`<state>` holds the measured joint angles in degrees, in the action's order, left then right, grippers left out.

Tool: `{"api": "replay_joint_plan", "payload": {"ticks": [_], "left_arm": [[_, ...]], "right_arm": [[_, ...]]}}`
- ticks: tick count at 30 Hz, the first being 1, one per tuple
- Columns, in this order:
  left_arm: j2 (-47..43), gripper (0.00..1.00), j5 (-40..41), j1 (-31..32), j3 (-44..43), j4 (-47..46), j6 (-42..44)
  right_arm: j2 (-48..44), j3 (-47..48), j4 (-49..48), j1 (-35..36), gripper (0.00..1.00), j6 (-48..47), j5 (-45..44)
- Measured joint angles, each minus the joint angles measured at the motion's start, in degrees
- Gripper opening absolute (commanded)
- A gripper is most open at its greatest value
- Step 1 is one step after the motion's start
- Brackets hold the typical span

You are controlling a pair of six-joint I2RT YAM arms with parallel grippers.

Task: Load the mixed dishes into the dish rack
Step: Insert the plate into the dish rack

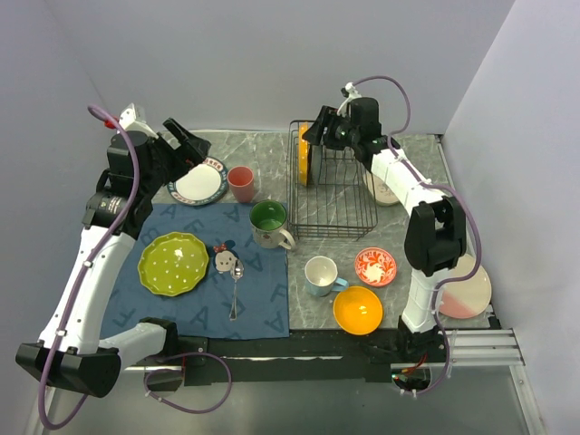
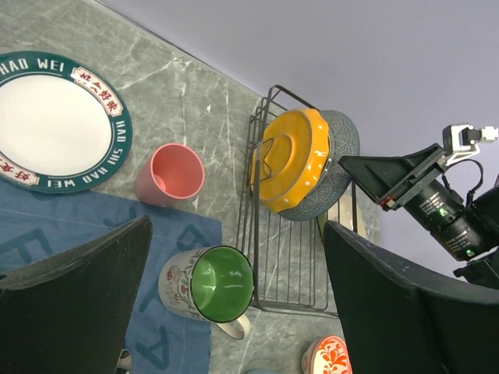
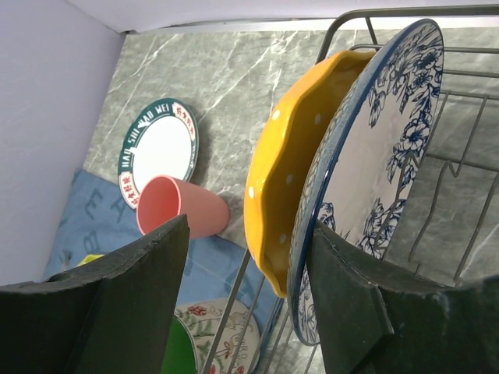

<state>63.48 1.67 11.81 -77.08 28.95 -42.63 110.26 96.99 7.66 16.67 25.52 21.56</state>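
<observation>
Rack [image 1: 349, 195] w/ orange plate [image 1: 304, 156] upright, pink cup [image 1: 241, 183] nearby

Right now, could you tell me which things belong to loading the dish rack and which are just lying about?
Job: dish rack, orange plate, blue floral plate, green-rimmed plate, pink cup, green mug, lime plate, pale mug, red-patterned dish, orange bowl, pink plate.
Lying about: metal spoon, blue cloth mat.
</observation>
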Motion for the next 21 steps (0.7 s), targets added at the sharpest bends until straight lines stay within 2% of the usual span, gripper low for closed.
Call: {"api": "replay_joint_plan", "payload": {"ticks": [10, 15, 19, 21], "left_arm": [[-0.39, 0.97, 1.22, 0.0, 0.37, 0.02, 0.09], [-0.37, 0.97, 1.22, 0.0, 0.87, 0.02, 0.09], [-0.37, 0.96, 1.29, 0.0, 0.9, 0.02, 0.11], [-0.33, 0.97, 1.44, 0.0, 0.9, 0.04, 0.11]], "right_arm": [[-1.99, -0.28, 2.19, -0.02, 0.73, 0.35, -5.16], [-3.69, -0.26, 3.45, 0.07, 0.81, 0.31, -8.26], [-4.68, -0.26, 4.63, 0.09, 0.99, 0.17, -10.86], [-5.2, -0.28, 5.35, 0.09, 1.0, -0.07, -12.46]]}}
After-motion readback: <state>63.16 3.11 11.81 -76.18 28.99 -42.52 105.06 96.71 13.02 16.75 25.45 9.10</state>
